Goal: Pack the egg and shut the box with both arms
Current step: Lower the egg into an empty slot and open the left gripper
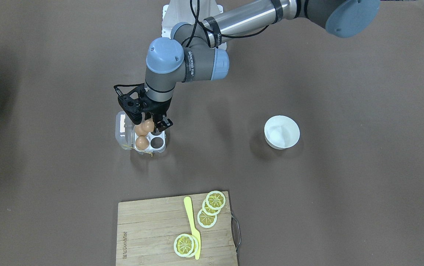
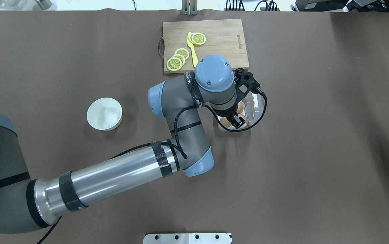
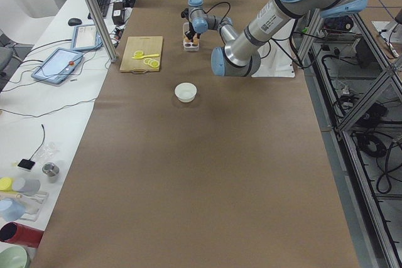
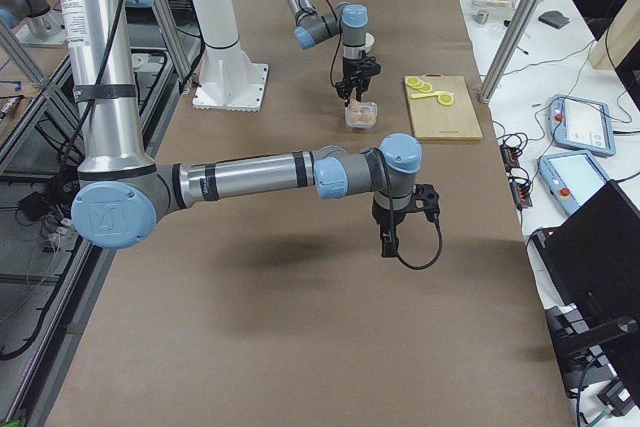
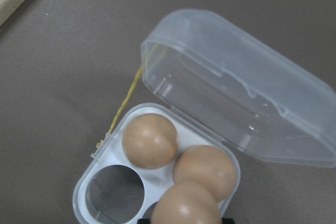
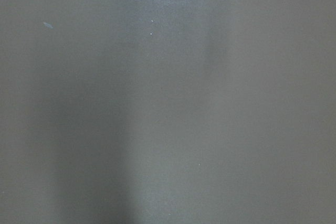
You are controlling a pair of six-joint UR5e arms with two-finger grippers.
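Note:
The box (image 1: 162, 148) is a small clear four-cell carton on the brown table, its lid (image 1: 121, 129) hinged open. In the left wrist view the tray (image 5: 157, 174) holds two brown eggs (image 5: 149, 140) and one empty cell (image 5: 114, 193) shows. My left gripper (image 1: 149, 125) is opening around the egg (image 1: 148, 126), just above the tray; it shows large at the bottom of the left wrist view (image 5: 186, 204). A yellow string (image 5: 126, 103) hangs from the box. My right gripper (image 4: 388, 239) hovers over bare table, and I cannot tell if it is open or shut.
A white bowl (image 1: 282, 132) stands apart from the box toward my left. A wooden cutting board (image 1: 149, 225) with lemon slices (image 1: 215, 200) and a yellow knife (image 1: 192, 225) lies at the far edge. The white stand base (image 4: 230, 82) is at my side.

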